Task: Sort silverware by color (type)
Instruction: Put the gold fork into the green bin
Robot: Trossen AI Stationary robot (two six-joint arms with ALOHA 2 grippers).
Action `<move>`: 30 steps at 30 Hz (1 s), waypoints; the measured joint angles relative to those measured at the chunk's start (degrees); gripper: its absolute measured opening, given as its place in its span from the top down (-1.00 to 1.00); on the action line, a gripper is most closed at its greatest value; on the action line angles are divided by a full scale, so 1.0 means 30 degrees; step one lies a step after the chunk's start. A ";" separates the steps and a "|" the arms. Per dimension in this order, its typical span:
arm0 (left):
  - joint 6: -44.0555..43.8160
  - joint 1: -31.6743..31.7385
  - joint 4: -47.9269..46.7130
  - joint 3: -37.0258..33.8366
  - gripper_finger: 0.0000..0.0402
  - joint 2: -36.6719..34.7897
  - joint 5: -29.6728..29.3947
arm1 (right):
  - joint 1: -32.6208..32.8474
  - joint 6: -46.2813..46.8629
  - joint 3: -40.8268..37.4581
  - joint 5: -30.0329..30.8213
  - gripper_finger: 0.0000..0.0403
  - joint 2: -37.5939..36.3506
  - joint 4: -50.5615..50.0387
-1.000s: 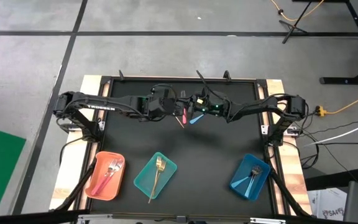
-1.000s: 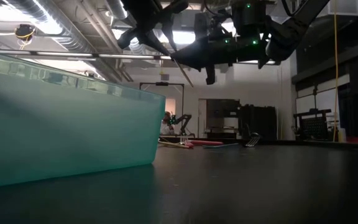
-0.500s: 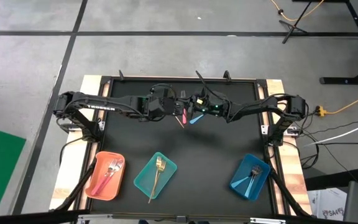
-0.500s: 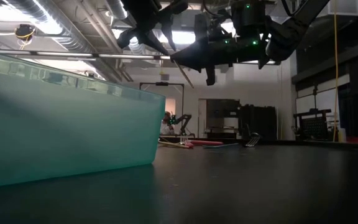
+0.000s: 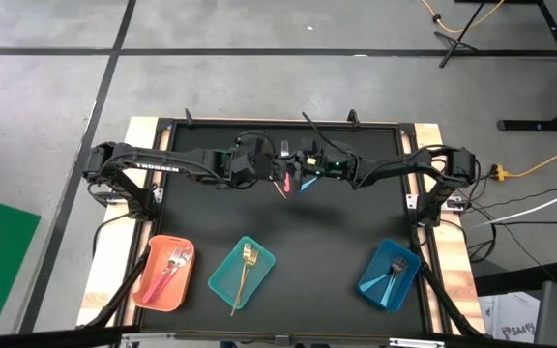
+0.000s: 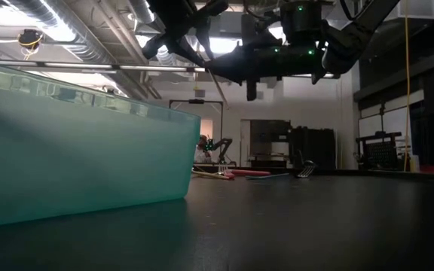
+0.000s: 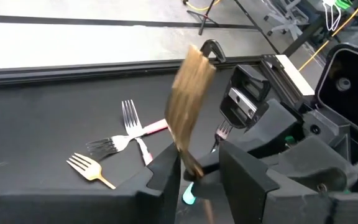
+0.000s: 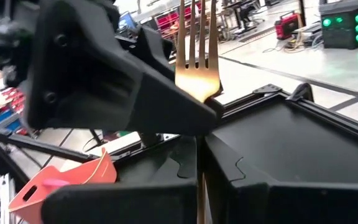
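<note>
Right gripper point(image 8: 201, 144) is clamped shut on a gold fork point(image 8: 197, 73), holding it tines-up in mid-air over the upper middle of the surface point(image 5: 346, 227). Left gripper point(image 7: 197, 165) has its fingers spread on either side of that same fork but not pinching it. To me this reads as a handoff, right arm to left. My guess at the reason: the teal tray point(image 5: 228, 280) with the gold pieces sits lower centre-left in the high view, more on the left arm's side.

The sorted stuff makes sense too. The orange tray point(image 5: 151, 290) at lower left has the pink-handled pieces, and the blue tray point(image 5: 373, 286) at lower right has the light-blue ones. Loose on the surface in the left wrist view are a pink-handled fork point(image 7: 134, 122), a darker fork point(image 7: 107, 144) crossing it, and another gold fork point(image 7: 89, 167) just beside those.

Hard to make out:
- From above, the two grippers overlap into one dark blob, so the held fork barely shows there. Only bits of pink and blue peek out under them.
- In the left wrist view the fork is a gold smear, and I can't tell what the teal glow below the fingers is.
- Low view is mostly teal tray wall, with both grippers cut off at the top edge.
- Can't count what's left to sort.
</note>
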 joint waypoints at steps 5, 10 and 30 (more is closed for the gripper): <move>0.0097 0.0000 0.0000 0.0000 0.48 0.0001 0.0000 | 0.0000 -0.0122 0.0000 -0.0185 1.00 -0.0007 0.0000; 0.0576 0.0000 0.0000 0.0000 0.48 0.0002 0.0000 | 0.0000 -0.0129 0.0000 -0.0187 1.00 -0.0007 0.0000; 0.1144 0.0000 0.0138 0.0000 0.96 0.0000 0.0301 | 0.0018 -0.0144 0.0007 -0.0183 1.00 -0.0007 -0.0079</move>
